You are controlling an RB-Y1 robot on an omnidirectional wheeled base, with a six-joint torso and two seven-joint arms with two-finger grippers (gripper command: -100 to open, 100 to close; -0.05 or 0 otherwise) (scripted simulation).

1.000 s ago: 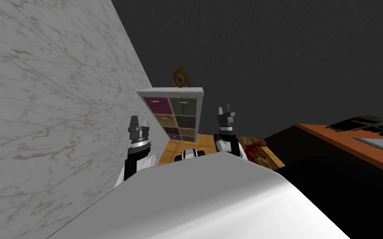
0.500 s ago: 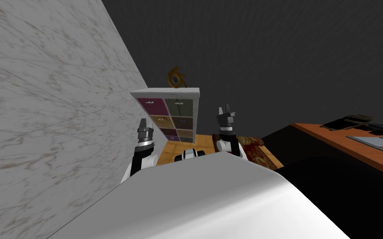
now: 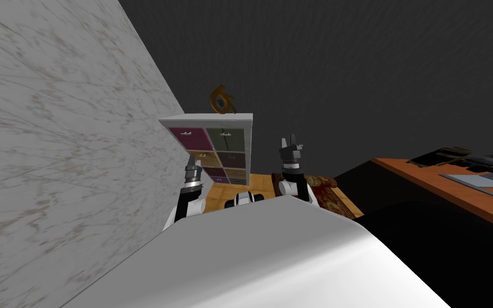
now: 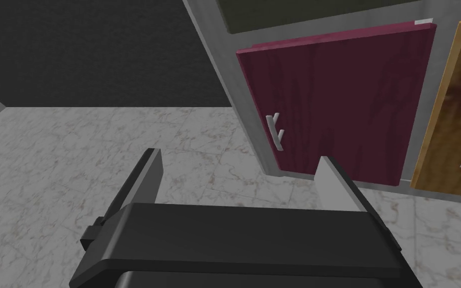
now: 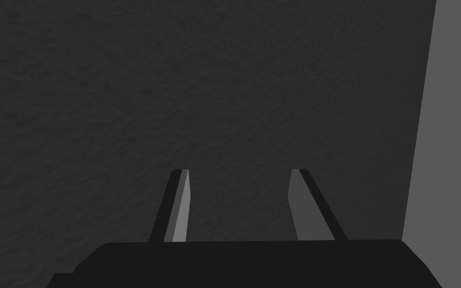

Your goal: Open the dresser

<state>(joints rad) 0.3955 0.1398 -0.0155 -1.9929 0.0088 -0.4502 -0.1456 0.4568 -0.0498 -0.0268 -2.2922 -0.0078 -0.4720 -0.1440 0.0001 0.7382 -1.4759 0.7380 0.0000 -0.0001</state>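
In the head view the dresser (image 3: pixel 224 140), white-framed with coloured fronts, stands mid-frame. The left gripper (image 3: pixel 192 162) overlaps its lower left, the right gripper (image 3: pixel 290 142) to its right. Left wrist view: fingers apart, maroon front (image 4: pixel 339 100) upper right. Right wrist view: fingers apart.

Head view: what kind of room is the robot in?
Probably a bedroom or living room in a house. There is a white dresser with coloured fronts, a red patterned rug on a wooden floor, and an orange-brown table off to the right.
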